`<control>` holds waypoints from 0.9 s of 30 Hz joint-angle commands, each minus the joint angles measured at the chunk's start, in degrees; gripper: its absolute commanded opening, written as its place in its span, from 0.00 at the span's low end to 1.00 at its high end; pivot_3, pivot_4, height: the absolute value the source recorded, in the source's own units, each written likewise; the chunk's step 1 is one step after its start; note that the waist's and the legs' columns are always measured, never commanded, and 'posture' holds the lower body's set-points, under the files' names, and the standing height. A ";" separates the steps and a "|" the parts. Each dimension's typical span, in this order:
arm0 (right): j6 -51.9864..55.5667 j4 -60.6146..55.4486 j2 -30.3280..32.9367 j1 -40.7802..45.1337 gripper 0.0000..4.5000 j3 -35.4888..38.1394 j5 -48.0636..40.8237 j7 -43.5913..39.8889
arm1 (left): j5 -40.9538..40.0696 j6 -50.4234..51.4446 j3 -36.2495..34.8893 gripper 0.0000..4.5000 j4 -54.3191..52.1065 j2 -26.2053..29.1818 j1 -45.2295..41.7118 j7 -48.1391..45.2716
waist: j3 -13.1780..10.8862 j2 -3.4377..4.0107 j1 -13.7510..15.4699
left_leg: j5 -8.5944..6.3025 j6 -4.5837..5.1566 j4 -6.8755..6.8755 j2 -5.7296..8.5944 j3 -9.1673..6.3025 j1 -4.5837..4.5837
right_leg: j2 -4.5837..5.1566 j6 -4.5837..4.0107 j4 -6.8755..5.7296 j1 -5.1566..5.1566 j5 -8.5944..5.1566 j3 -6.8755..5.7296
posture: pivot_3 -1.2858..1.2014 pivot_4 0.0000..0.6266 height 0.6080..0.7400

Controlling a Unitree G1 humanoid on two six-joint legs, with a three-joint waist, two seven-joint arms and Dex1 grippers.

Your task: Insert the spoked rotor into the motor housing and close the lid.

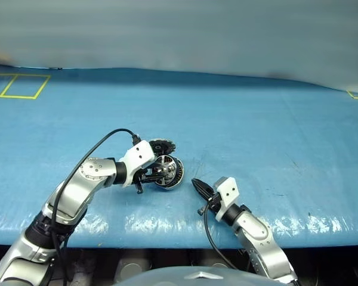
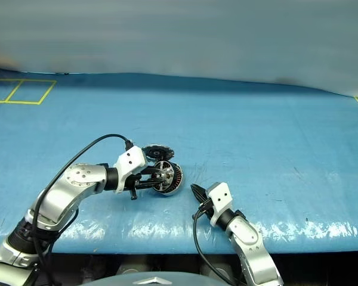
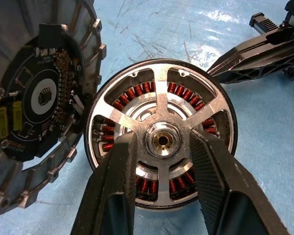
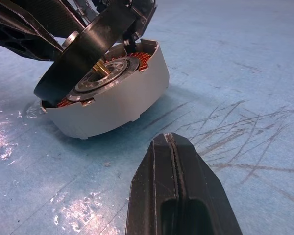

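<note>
On the scuffed blue table (image 1: pixel 274 119), the spoked rotor (image 3: pixel 161 134) is held tilted, half-entered in the motor housing (image 4: pixel 112 105), gripped by the left gripper (image 3: pixel 161 171); seating remains, the lid (image 3: pixel 34 112) stands open, the right gripper (image 4: pixel 175 191) is closed empty.

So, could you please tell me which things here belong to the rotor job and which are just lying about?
Job:
- black-rimmed, silver-spoked rotor, tilted halfway into the housing, gripped by the left gripper
- round grey metal motor housing with copper windings
- hinged grey lid, open
- right gripper, shut, nearby

Lying about:
- blue table cover
- yellow tape squares
</note>
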State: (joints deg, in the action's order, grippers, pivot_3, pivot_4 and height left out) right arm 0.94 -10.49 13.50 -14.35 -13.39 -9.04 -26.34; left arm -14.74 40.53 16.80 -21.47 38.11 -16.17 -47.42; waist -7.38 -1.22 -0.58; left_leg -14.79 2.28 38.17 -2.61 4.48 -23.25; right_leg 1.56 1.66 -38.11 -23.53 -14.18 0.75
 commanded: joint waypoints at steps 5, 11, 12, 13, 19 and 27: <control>0.02 -0.91 -0.14 -0.12 0.00 0.52 -0.02 0.09 | -0.22 -0.66 -0.08 0.73 -0.33 -0.63 -1.06 -0.88 | 0.00 0.00 -0.02 | 0.00 0.00 0.00 0.00 0.00 0.00 | -0.01 0.00 0.00 -0.01 0.00 0.00 | 0.52 0.24 1.00; 0.30 -1.01 -0.03 -0.10 0.00 0.68 -0.10 -0.05 | -1.30 -0.79 -1.32 1.00 -1.27 -1.43 -0.92 -0.85 | 0.00 0.00 0.00 | 0.00 0.00 0.01 0.00 0.00 0.00 | 0.00 0.00 -0.01 0.00 0.00 0.01 | 0.52 0.24 1.00; 0.37 -1.01 0.02 -0.08 0.00 0.72 -0.13 -0.13 | -1.78 -0.66 -1.76 1.00 -1.75 -1.49 -0.68 -0.94 | 0.00 0.00 -0.02 | 0.00 0.00 0.01 0.00 0.00 0.00 | 0.00 0.00 -0.01 0.00 0.00 0.01 | 0.52 0.24 1.00; 0.43 -1.02 0.05 -0.06 0.00 0.75 -0.14 -0.19 | -2.13 -0.57 -2.02 1.00 -2.07 -1.48 -0.53 -0.97 | 0.00 0.00 -0.02 | 0.00 0.00 0.01 0.00 0.00 0.00 | -0.01 0.00 -0.01 0.00 0.00 0.01 | 0.52 0.24 1.00; 0.88 -1.23 0.05 0.20 0.00 0.71 -0.26 -0.31 | -4.47 0.39 -3.26 0.86 -3.88 -1.30 1.67 -0.84 | 0.00 0.00 -0.04 | 0.00 0.00 0.01 0.00 0.00 0.00 | -0.01 0.00 -0.02 0.00 0.00 0.01 | 0.52 0.24 1.00; 1.86 -3.46 0.34 -0.14 0.00 0.98 -1.09 -0.30 | -5.87 -1.30 -8.19 0.26 -5.56 -3.18 8.76 4.06 | 0.00 0.01 -0.01 | 0.00 0.00 0.02 -0.01 -0.01 0.01 | 0.04 -0.01 -0.03 0.01 0.00 0.02 | 0.52 0.24 1.00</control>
State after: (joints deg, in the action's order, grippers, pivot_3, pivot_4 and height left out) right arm 3.03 -11.52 13.81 -14.58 -12.90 -9.41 -26.32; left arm -20.29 40.66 10.50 -25.14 35.87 -7.38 -44.60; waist -7.38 -1.21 -0.58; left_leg -14.78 2.28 38.19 -2.62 4.46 -23.24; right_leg 1.61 1.66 -38.15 -23.51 -14.18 0.76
